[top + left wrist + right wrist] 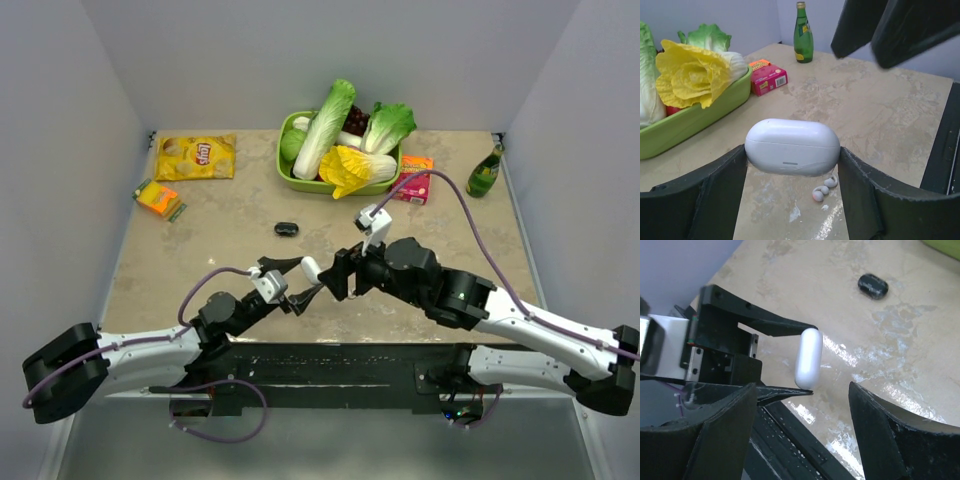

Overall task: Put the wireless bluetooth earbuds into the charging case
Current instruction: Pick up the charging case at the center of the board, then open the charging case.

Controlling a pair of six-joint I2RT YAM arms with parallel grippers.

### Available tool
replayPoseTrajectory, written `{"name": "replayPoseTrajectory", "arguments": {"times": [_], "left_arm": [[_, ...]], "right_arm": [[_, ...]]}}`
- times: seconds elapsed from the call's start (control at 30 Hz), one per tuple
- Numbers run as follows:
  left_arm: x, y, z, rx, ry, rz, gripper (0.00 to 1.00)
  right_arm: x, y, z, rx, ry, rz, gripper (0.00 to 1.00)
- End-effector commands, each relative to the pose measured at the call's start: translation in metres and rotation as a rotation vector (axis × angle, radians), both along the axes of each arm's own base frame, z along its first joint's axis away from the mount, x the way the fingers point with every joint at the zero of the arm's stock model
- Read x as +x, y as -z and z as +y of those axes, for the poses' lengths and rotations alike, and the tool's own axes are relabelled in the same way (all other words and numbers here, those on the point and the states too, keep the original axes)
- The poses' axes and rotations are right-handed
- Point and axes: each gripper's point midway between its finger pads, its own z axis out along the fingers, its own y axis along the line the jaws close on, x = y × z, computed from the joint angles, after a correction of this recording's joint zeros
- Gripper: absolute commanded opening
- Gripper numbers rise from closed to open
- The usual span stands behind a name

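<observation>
The charging case (790, 142), a glossy white pebble with its lid closed, hangs above the table, pinched end to end. My left gripper (792, 150) is shut on it. In the top view the case (311, 268) sits at the tip of the left gripper (305, 278). Two white earbuds (824, 188) lie on the tabletop just beneath the case, right of centre. My right gripper (802, 390) stands open close in front of the case (808, 357), with nothing between its fingers (880, 430). Its dark fingers (860, 25) show at the upper right of the left wrist view.
A small black oval object (287, 229) lies on the table beyond the grippers. At the back stand a green basket (290, 178) of cabbages, a yellow chip bag (196, 157), a pink box (414, 180), a green bottle (485, 172) and an orange packet (158, 198).
</observation>
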Motion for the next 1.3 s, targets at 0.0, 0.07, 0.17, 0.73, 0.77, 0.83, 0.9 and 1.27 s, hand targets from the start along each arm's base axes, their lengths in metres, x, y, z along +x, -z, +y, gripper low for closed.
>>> {"name": "replayPoseTrajectory", "arguments": {"times": [0.0,0.07,0.17,0.73,0.77,0.83,0.9,1.27], "left_arm": [[-0.010,-0.039,-0.003,-0.074,0.036,-0.157,0.00],[-0.012,-0.036,-0.006,-0.061,0.039,-0.158,0.00],[-0.016,-0.033,-0.009,-0.040,0.047,-0.160,0.00],[-0.029,-0.030,-0.017,0.010,0.040,-0.182,0.00],[-0.029,-0.030,-0.017,0.012,0.039,-0.185,0.00],[-0.029,-0.030,-0.017,0.013,0.036,-0.185,0.00],[-0.030,-0.030,-0.016,0.009,0.035,-0.185,0.00],[-0.031,-0.032,-0.012,0.001,0.016,-0.193,0.00]], "right_arm": [[-0.005,0.011,0.013,-0.047,-0.064,0.034,0.77],[-0.004,0.010,0.015,-0.036,-0.064,0.032,0.77],[-0.001,0.010,0.017,-0.035,-0.053,0.032,0.77],[0.015,0.037,0.011,-0.128,0.043,0.052,0.77],[0.016,0.038,0.010,-0.135,0.048,0.052,0.77],[0.016,0.040,0.008,-0.137,0.058,0.056,0.77],[0.017,0.042,0.006,-0.138,0.063,0.057,0.77],[0.021,0.058,-0.005,-0.158,0.103,0.078,0.76]]}}
